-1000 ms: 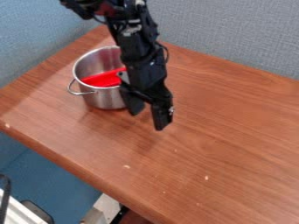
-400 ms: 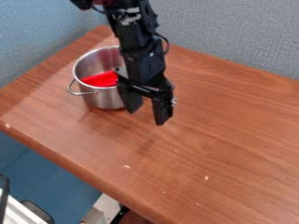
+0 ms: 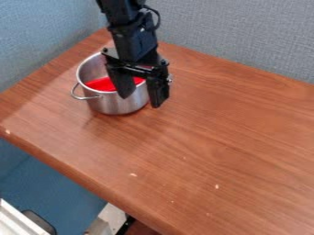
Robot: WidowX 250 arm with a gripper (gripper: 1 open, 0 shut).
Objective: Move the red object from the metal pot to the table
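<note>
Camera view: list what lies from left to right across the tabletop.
Pot handle → metal pot holding the red object → gripper, jaws open, over the pot's right rim → bare table.

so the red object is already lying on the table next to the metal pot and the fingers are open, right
Not quite. In the camera view the red object is inside the metal pot, not on the table. The fingers are indeed open.

My arm point(image 3: 127, 27) is black, blocky and segmented. My gripper point(image 3: 143, 95) ends in two long dark fingers point(image 3: 160, 90).
</note>
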